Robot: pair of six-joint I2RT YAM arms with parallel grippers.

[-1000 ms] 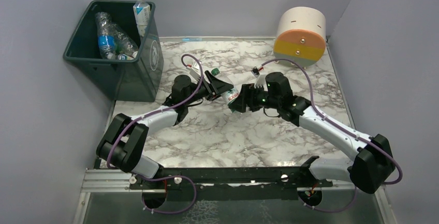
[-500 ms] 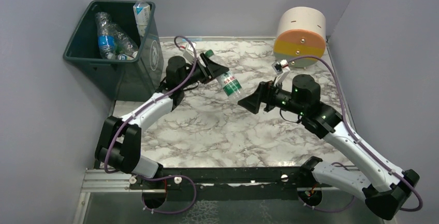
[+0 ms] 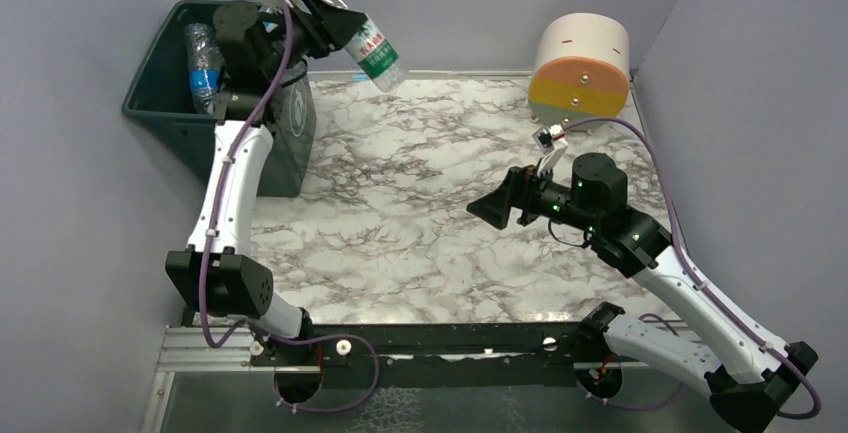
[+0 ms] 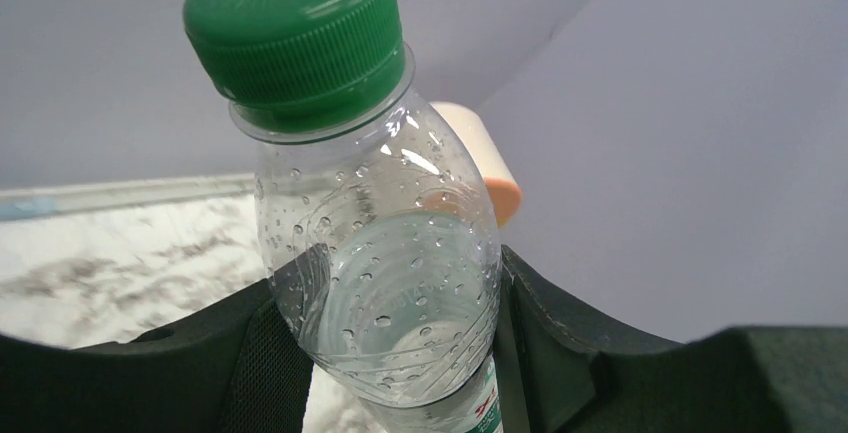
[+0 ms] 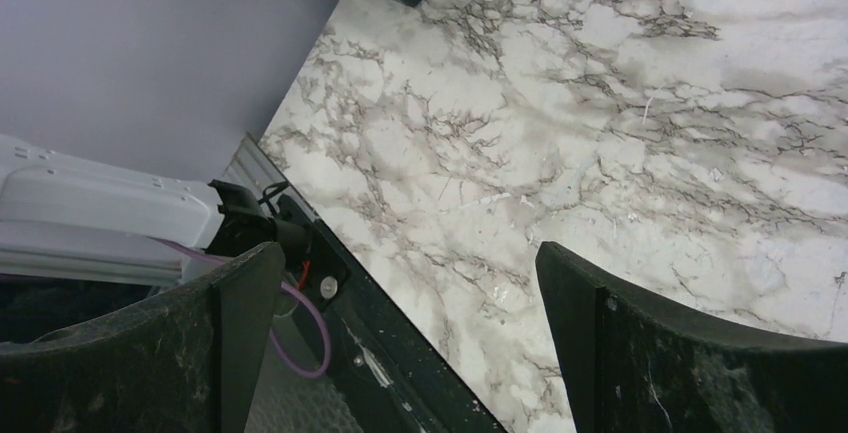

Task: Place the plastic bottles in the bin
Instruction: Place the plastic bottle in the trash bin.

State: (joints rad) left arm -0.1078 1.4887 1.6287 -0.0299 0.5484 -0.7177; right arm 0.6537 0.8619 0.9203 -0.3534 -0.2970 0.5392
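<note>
Left tool (image 3: pixel 338 25) clamps a green-capped bottle (image 3: pixel 372 48) high beside the bin (image 3: pixel 265 153) (not yet over its opening). Right tool (image 3: pixel 492 207) hangs spread and empty above the worktop (image 3: pixel 400 253). Several bottles (image 3: pixel 203 63) already lie inside; none shows on the worktop, so this looks like the last.

Held bottle (image 4: pixel 380 283): lower body cut off by the left wrist view's bottom edge; label print unreadable. Bin (image 3: pixel 170 148): far right corner and bottles inside (image 3: pixel 203 68) partly hidden behind left arm (image 3: pixel 235 168).
</note>
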